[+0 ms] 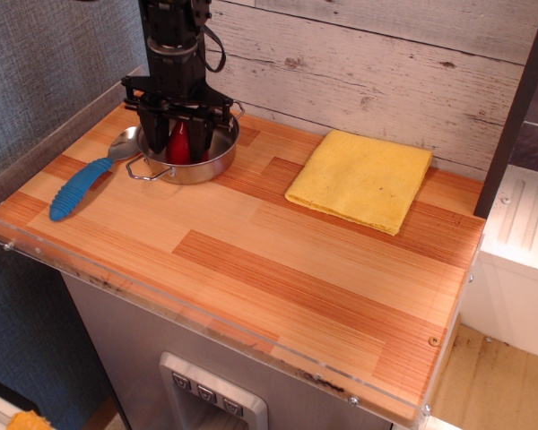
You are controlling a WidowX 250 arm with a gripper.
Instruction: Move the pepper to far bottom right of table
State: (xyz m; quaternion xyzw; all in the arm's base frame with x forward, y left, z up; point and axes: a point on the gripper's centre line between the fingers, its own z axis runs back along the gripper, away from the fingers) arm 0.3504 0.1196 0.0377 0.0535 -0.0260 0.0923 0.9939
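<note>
So the black robot gripper (179, 143) is hanging straight down into the small stainless steel pot (186, 154) at the far left corner of the tabletop, with its two dark fingers (197, 136) drawn in narrow on either side of the small glossy red plastic pepper (178, 141), which is sitting inside that pot. Looks to me like the fingers are touching it, but honestly I can't tell from this one overhead-ish view if it's a real clamp or just a close bracket. My read: this is the grab step, nothing has travelled anywhere. The light and reddish-brown striped wooden table (278, 269) is bare toward the near right corner, and that's where the pepper has to end up, so the next move would need a lift clear of the pot rim and then a long diagonal run across the top. Other stuff: a spoon with a blue ribbed handle (79, 187) lies just beside the pot toward the left edge, and a folded yellow cloth (360, 179) sits near the far right, probably off to the side of the path.
</note>
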